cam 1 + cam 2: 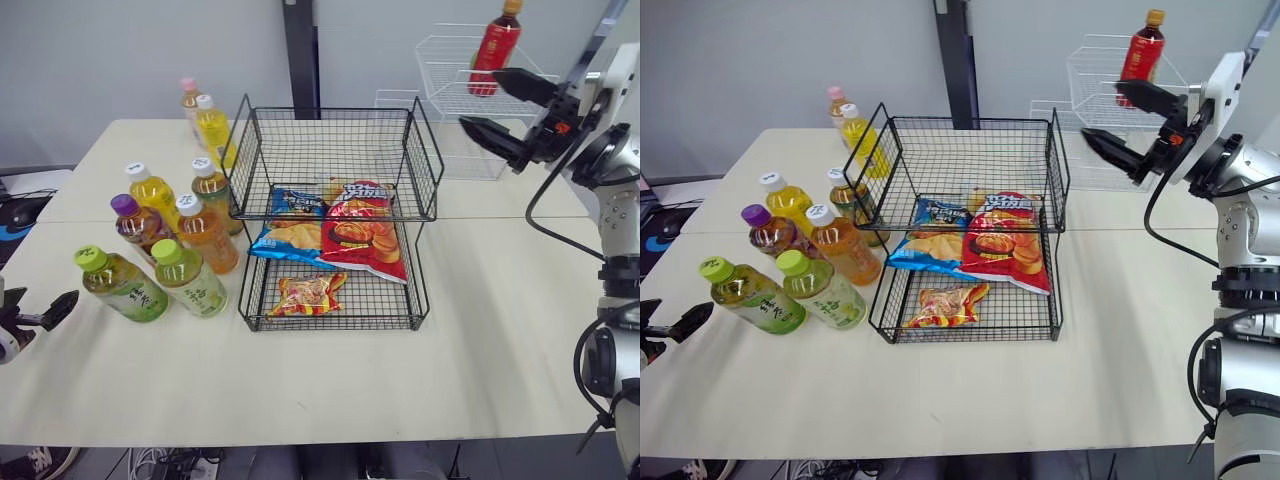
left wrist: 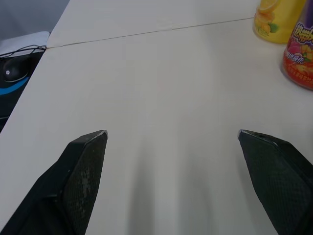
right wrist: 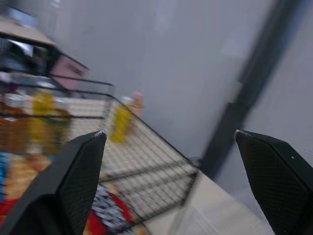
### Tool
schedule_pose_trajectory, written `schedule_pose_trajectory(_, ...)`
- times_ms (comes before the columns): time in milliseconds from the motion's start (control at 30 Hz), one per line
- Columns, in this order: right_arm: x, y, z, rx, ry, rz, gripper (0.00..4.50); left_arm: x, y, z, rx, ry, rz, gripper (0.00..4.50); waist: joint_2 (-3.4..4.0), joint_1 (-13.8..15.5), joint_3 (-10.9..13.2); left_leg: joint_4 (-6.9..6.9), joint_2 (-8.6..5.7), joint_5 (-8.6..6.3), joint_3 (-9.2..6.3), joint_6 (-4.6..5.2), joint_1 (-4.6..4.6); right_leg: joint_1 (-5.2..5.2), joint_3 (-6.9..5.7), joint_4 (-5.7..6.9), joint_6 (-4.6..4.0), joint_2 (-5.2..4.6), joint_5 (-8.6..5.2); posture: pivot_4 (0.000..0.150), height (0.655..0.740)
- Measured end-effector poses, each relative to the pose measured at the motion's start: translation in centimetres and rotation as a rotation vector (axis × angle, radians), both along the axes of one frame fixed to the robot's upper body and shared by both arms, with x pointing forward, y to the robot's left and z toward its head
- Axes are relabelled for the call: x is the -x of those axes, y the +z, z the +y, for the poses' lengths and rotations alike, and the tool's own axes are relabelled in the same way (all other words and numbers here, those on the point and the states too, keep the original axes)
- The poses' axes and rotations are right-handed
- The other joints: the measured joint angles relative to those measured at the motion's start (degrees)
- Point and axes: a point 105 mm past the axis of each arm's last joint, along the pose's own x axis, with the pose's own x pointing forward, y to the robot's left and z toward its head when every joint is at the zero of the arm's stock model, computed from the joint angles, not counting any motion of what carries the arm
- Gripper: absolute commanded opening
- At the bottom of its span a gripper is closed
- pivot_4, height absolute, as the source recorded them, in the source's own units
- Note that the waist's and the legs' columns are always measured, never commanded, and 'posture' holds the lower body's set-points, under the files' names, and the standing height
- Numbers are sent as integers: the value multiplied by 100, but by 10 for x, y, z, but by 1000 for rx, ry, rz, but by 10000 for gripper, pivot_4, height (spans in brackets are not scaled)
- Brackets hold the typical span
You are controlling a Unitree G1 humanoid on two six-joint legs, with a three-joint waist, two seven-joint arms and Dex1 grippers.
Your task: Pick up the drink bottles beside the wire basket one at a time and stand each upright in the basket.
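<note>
A black two-tier wire basket (image 1: 335,160) stands mid-table. Left of it is a cluster of several drink bottles: two green-capped ones (image 1: 122,286) (image 1: 190,279) nearest the front, a purple-capped one (image 1: 136,226), an orange one (image 1: 208,236), and yellow ones (image 1: 151,193) (image 1: 213,128) behind. My left gripper (image 1: 30,308) hovers low at the table's left edge, open, with bare table between its fingers (image 2: 83,166). It is well short of the bottles. My right gripper (image 1: 503,108) is raised in the air to the right of the basket's upper tier, open and holding nothing.
The basket's lower tier holds a blue chip bag (image 1: 290,225), a red chip bag (image 1: 365,232) and a small snack packet (image 1: 308,295). A white wire rack (image 1: 450,75) at the back right carries a red bottle (image 1: 495,45). A mouse (image 2: 10,73) lies beyond the table's left edge.
</note>
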Motion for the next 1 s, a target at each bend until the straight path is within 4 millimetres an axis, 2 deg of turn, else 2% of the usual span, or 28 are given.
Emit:
schedule_pose_trajectory(100, 36, 4, 31, 30, 184, 53, 45000, 0, -6, -1, 9, -2, 19, 44434, -12, 65, -8, 1, 0, -4, -8, 5, -2, -1, -5, -2, -3, -1, -1, 1500, 7400)
schedule_pose_trajectory(167, 56, -7, 47, 67, 277, 107, 45000, 1, -8, -2, 14, -6, 24, 44434, -36, 76, -21, 2, 0, -5, -18, 5, -5, 1, -13, -3, -6, -1, -3, 1500, 7400)
schedule_pose_trajectory(333, 79, -36, 70, 130, 388, 119, 45000, 0, -10, -5, 31, -20, 20, 44434, -49, 66, -26, 8, 0, -5, -21, 7, -7, 1, -15, -2, 16, -1, -15, 1500, 7400)
schedule_pose_trajectory(467, 86, -55, 79, 160, 431, 4, 45000, 1, -10, -10, 41, -47, 10, 44434, -59, 44, -32, 8, 1, -5, -20, 6, -5, 1, -18, 0, 22, 1, -18, 1500, 7400)
schedule_pose_trajectory(633, 89, -81, 81, 154, 482, -8, 45000, 21, -8, -5, 42, -26, 1, 44434, -61, 27, -29, 7, 2, -7, -18, 5, -7, 0, -16, -1, 14, 1, -13, 1500, 7400)
schedule_pose_trajectory(800, 91, -92, 86, 103, 523, -21, 45000, 43, -8, -11, 89, -15, -35, 44434, -62, 46, -29, 8, 2, -6, -25, 5, -2, 6, -18, 0, 16, 1, -15, 1500, 7400)
schedule_pose_trajectory(1000, 89, -94, 93, 42, 529, -96, 45000, 70, -3, -22, 127, 12, -83, 44434, -70, 47, -34, 8, 1, -6, -31, 4, -1, 9, -20, -1, 15, 1, -18, 1500, 7400)
